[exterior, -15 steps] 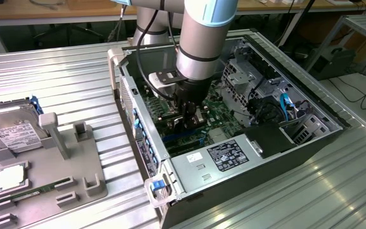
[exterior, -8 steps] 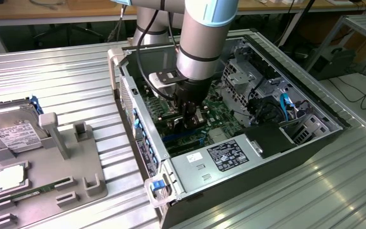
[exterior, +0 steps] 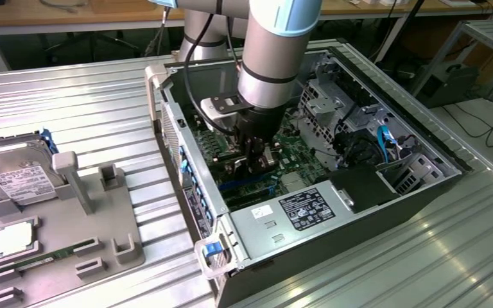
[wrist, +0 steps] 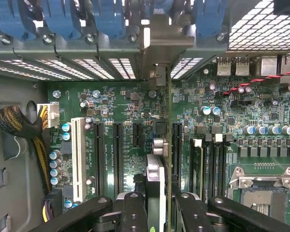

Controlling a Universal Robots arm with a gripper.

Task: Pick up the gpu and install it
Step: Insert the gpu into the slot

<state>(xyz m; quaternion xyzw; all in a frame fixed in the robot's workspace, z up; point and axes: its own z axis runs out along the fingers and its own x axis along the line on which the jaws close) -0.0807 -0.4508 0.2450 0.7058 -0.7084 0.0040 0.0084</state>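
My gripper reaches down into the open computer case, just above the green motherboard. In the wrist view the gpu stands edge-on between the two black fingers, and the gripper is shut on it. The card's thin green edge runs along a black expansion slot, and its silvery metal bracket meets the rear wall of the case. I cannot tell whether the card's connector sits in the slot.
A hard drive, a grey fixture and a green memory stick lie at the exterior view's left. Inside the case are a labelled power supply, blue latches, a white slot, a cable bundle and a processor socket.
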